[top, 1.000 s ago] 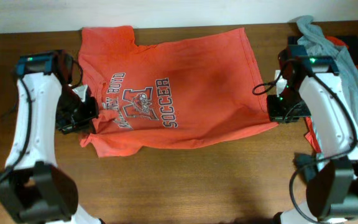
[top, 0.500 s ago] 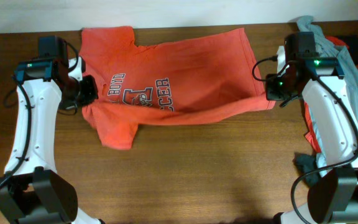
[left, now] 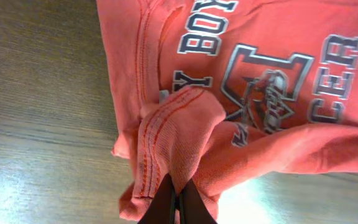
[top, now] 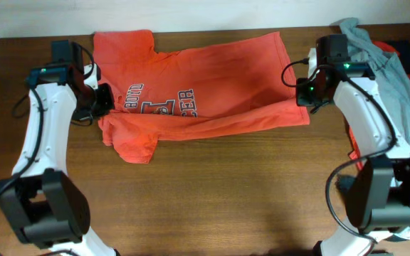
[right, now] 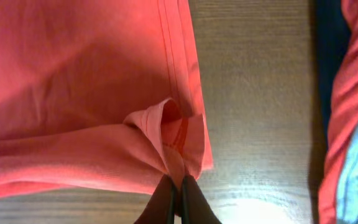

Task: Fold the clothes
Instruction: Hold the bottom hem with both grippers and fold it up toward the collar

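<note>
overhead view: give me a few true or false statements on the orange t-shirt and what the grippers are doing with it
1. The left gripper and the right gripper each pinch a fold of the orange T-shirt. True.
2. The shirt lies fully flat. False: its near part is doubled over and hides part of the print.
3. A pile of other clothes lies at the right end of the table. True.
4. The print faces down. False: the lettering shows on top.
</note>
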